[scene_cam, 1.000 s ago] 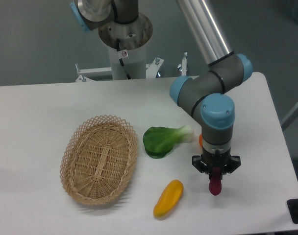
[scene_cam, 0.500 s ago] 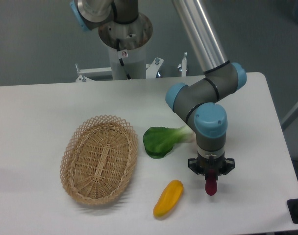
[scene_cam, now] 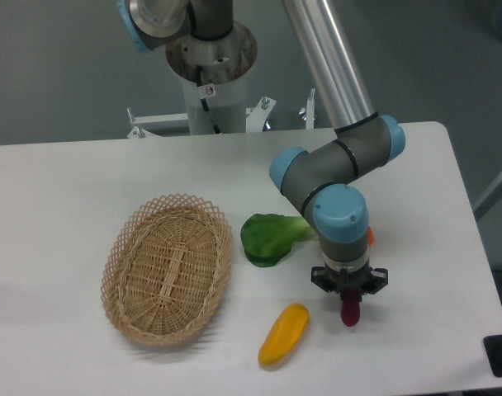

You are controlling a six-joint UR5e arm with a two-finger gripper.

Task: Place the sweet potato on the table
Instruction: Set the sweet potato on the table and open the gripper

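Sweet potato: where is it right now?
The sweet potato lies flat in the gripper at the front right of the table, just right of the yellow vegetable and below the leafy green.

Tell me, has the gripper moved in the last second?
Yes. The gripper, shut on the sweet potato, has shifted left, closer to the yellow vegetable, which has stayed put on the table.
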